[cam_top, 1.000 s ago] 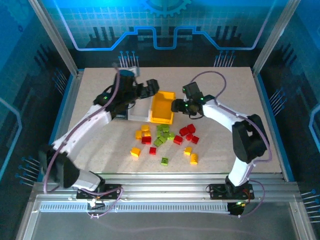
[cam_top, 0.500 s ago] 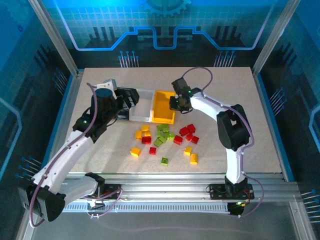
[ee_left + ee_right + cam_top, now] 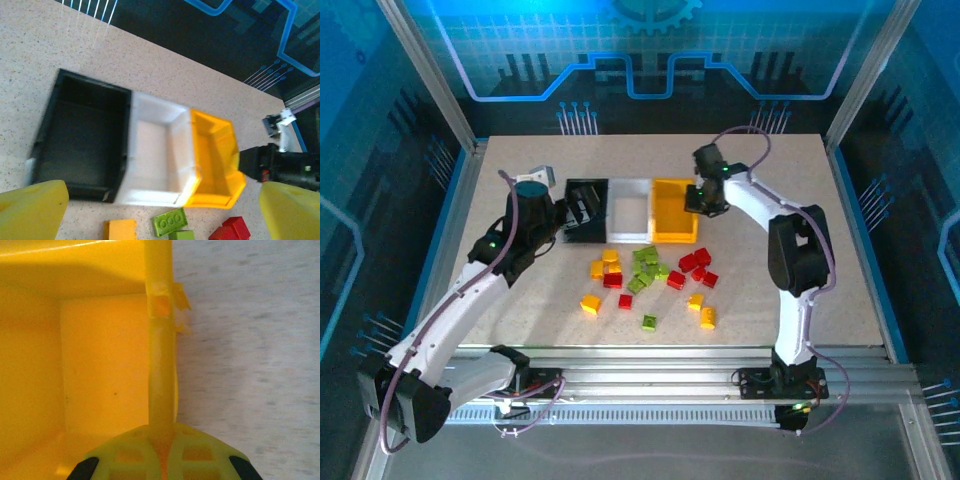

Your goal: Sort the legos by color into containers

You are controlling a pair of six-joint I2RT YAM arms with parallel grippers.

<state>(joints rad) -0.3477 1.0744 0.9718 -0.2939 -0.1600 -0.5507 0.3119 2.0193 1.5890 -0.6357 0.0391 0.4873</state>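
Three containers stand in a row: a black bin (image 3: 592, 232), a white bin (image 3: 628, 212) and a yellow bin (image 3: 670, 215). My right gripper (image 3: 699, 203) is shut on the yellow bin's right wall (image 3: 161, 365), one finger inside and one outside. My left gripper (image 3: 577, 208) hovers open over the black bin (image 3: 80, 140), its yellow fingertips (image 3: 32, 210) wide apart with nothing between them. The legos (image 3: 650, 275), red, yellow-orange and lime green, lie scattered on the table in front of the bins. A green brick (image 3: 170, 221) lies just before the white bin (image 3: 155, 160).
The speckled table (image 3: 520, 320) is bordered by a metal frame with posts at its back corners. The right arm's black wrist (image 3: 280, 167) sits beside the yellow bin (image 3: 212, 160). Both arm bases stand at the near rail (image 3: 650, 385).
The row of bins has slid right and the yellow bin now sits square. My right gripper has shut on its wall. My left arm has drawn back towards the left.
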